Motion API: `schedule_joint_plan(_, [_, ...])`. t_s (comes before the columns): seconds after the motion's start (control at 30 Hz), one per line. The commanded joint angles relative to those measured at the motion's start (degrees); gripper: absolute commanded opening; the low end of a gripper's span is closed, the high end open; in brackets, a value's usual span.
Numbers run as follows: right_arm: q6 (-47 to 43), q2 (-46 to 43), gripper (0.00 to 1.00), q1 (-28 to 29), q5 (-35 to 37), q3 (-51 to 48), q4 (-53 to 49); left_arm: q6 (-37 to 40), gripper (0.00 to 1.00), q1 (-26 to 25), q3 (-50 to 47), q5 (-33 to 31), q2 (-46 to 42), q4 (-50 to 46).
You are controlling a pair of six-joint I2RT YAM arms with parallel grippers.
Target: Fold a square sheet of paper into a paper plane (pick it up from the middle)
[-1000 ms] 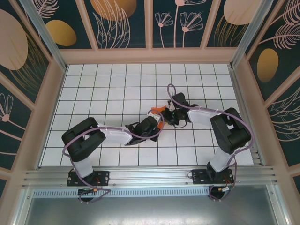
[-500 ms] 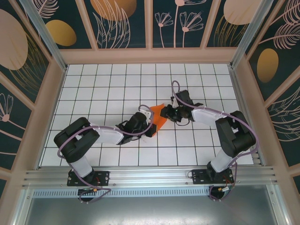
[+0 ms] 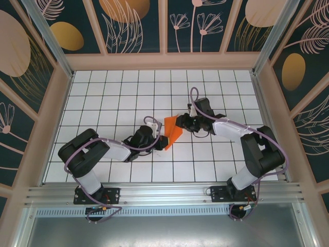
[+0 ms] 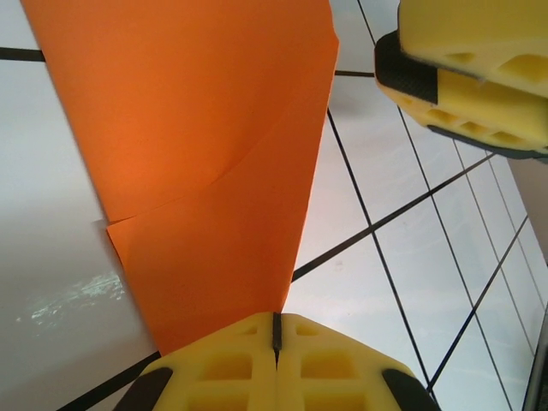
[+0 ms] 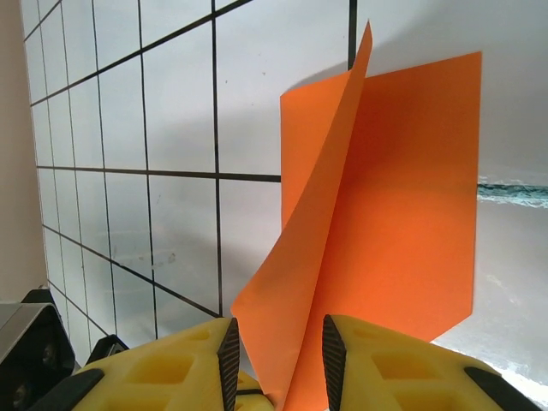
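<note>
The square sheet of paper [image 3: 172,128] is bright orange, folded and creased, and partly lifted off the white grid table between both grippers. In the left wrist view the paper [image 4: 205,145] lies in two overlapping layers, and its near edge runs into the seam of my left gripper [image 4: 276,330], which is shut on it. My left gripper [image 3: 160,138] is at the paper's lower left side. In the right wrist view a flap of the paper [image 5: 385,214] stands between the parted fingers of my right gripper [image 5: 276,334]. My right gripper [image 3: 182,123] is at the paper's upper right end.
The white grid table [image 3: 113,98] is walled by a low wooden frame [image 3: 164,62] at the back and sides. An aluminium rail [image 3: 164,193] runs along the near edge. The right gripper's yellow fingers [image 4: 467,77] show close by in the left wrist view.
My left arm has drawn back to the left, and the grippers have come apart. More of the orange paper shows between them now. The right jaws stand slightly wider.
</note>
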Motion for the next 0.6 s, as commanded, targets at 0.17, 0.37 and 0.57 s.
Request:
schedule_joint_plan(0.17, [-1.9,0.6,0.24,0.21,-3.26,0.23,2.16,-4.32,0.0,0.93,-1.46,0.94,2.45,5.64])
schedule_joint_plan(0.37, [-2.67,5.02,0.16,2.36,-4.56,2.97,1.97,-6.83,0.0,1.38,-2.58,1.38,3.78,8.35])
schedule_joint_plan(0.57, [-3.16,8.31,0.15,3.63,-4.12,5.76,1.01,-8.45,0.0,1.57,-3.47,1.85,4.44,10.5])
